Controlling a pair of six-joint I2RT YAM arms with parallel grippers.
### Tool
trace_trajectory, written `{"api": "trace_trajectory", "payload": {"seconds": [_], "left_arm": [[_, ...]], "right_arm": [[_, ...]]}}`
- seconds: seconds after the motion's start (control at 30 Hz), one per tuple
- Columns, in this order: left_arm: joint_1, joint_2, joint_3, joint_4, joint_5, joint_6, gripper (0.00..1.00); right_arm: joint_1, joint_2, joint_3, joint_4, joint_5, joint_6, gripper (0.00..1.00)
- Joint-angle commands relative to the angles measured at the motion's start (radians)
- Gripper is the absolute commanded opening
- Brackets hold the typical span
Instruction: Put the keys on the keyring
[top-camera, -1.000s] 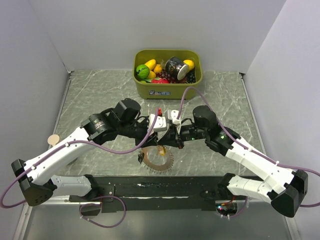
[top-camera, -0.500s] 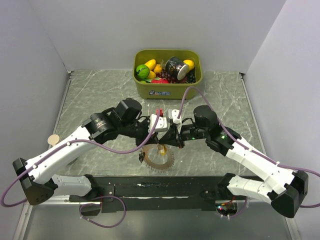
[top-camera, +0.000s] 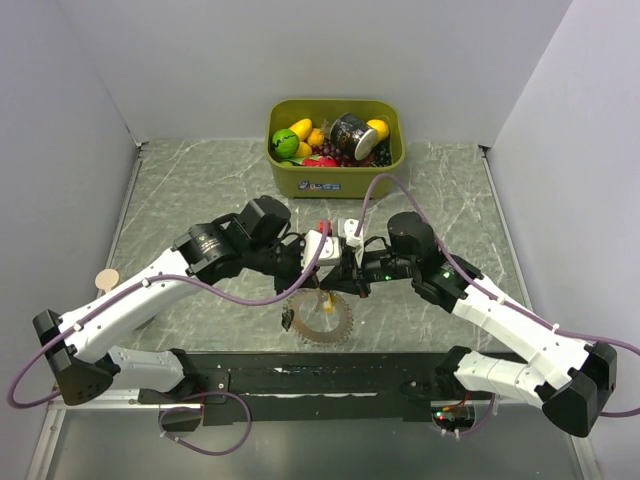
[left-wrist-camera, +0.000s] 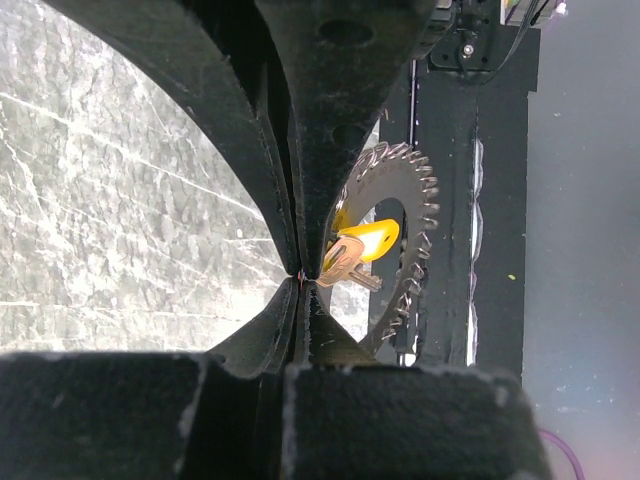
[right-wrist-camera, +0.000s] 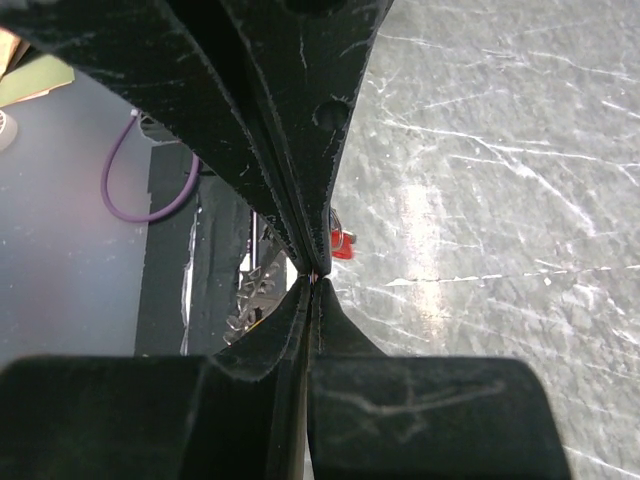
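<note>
Both grippers are brought together over the surface (top-camera: 200, 190). The left gripper (left-wrist-camera: 304, 274) jaws are clenched, with the yellow key (left-wrist-camera: 372, 236) clear beyond the fingertips. The right gripper (right-wrist-camera: 313, 272) jaws are pressed together; what is grasped cannot be told.

Top view bright, evenly lit from above; soft shadows on the surface (top-camera: 190, 190). Right wrist view shows a glare patch there. Close fingers (left-wrist-camera: 340, 110) dark, unfocused in both wrist views.

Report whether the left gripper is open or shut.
Shut: the left gripper shows its fingers meeting at the tips with no gap. Whether they pinch anything cannot be told.
</note>
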Motion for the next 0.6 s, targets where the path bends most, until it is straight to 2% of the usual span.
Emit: {"api": "trace_trajectory", "payload": {"seconds": [0.0, 0.13, 0.33, 0.53, 0.57], "left_arm": [[-0.002, 0.000, -0.007, 0.049, -0.013, -0.043, 0.01], [-0.003, -0.057, -0.067, 0.143, -0.048, -0.086, 0.01], [-0.002, -0.178, -0.183, 0.314, -0.083, -0.153, 0.01], [-0.003, -0.269, -0.272, 0.445, -0.122, -0.202, 0.01], [-0.003, -0.286, -0.283, 0.462, -0.125, -0.207, 0.01]], "right_arm": [[0.010, -0.040, 0.006, 0.103, -0.028, -0.007, 0.00], [0.009, -0.050, -0.011, 0.128, -0.012, 0.011, 0.00], [0.010, -0.075, -0.025, 0.140, 0.015, 0.022, 0.08], [0.007, -0.096, -0.041, 0.158, 0.044, 0.035, 0.29], [0.007, -0.107, -0.044, 0.163, 0.047, 0.037, 0.37]]}}
